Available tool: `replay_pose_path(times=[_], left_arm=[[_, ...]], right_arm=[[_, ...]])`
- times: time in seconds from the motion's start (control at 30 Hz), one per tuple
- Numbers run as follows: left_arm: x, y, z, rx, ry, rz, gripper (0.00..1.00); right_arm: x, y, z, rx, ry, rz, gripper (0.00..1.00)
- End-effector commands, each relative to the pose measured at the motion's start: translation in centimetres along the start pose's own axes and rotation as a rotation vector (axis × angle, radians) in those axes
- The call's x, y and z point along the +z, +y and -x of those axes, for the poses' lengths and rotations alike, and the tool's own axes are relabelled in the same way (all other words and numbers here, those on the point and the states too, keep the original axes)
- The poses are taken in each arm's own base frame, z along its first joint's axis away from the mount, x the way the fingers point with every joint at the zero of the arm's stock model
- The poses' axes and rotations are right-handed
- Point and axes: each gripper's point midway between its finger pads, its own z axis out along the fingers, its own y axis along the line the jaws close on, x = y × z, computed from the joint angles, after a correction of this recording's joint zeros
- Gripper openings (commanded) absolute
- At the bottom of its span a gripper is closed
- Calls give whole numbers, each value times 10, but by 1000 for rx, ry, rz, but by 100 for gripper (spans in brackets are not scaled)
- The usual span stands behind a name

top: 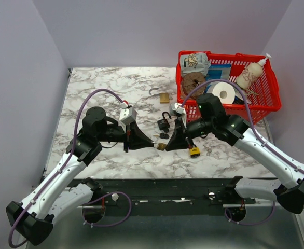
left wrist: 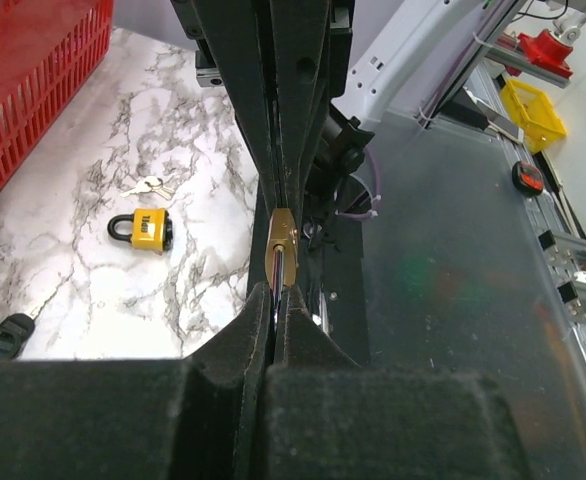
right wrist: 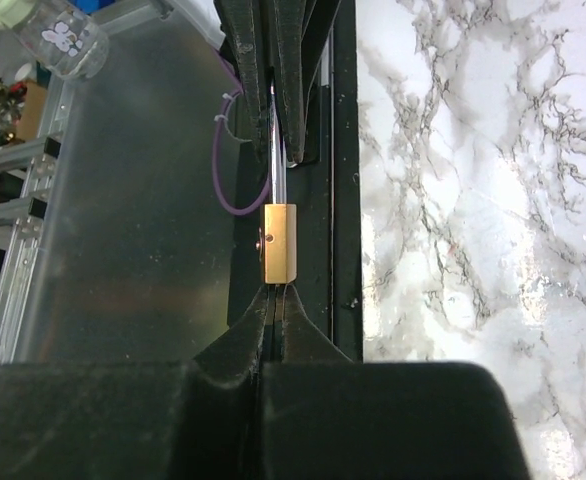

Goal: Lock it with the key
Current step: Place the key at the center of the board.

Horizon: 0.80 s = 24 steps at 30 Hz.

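A small brass padlock [top: 161, 146] hangs above the table between my two grippers. My left gripper [top: 154, 145] is shut on its silver shackle [left wrist: 276, 292], with the brass body [left wrist: 280, 245] just past the fingertips. From the other side my right gripper [top: 168, 146] is shut tight against the bottom of the body [right wrist: 278, 243]. Its pads pinch something thin there, which I take to be the key; it is almost wholly hidden. In the right wrist view the shackle [right wrist: 275, 150] runs up into the left fingers.
On the marble lie a yellow padlock [top: 194, 151], a black padlock [top: 164, 123], black-headed keys [top: 164, 136] and another brass padlock with an open shackle [top: 162, 96]. Silver keys [left wrist: 148, 185] lie by the yellow one. A red basket [top: 268, 98] stands at the back right.
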Motion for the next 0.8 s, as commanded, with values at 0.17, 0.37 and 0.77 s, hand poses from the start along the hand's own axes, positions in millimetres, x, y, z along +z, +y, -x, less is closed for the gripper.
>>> replay_pose_path(times=[0.17, 0.37, 0.77], left_arm=[[-15, 16, 13, 93, -25, 48, 0], [-23, 31, 6, 92, 3, 107, 0], [-39, 81, 2, 17, -82, 426, 0]], right_arm=[[-3, 9, -27, 52, 30, -9, 1], [-6, -12, -55, 165, 41, -150, 1], [-41, -112, -141, 773, -149, -875, 1]])
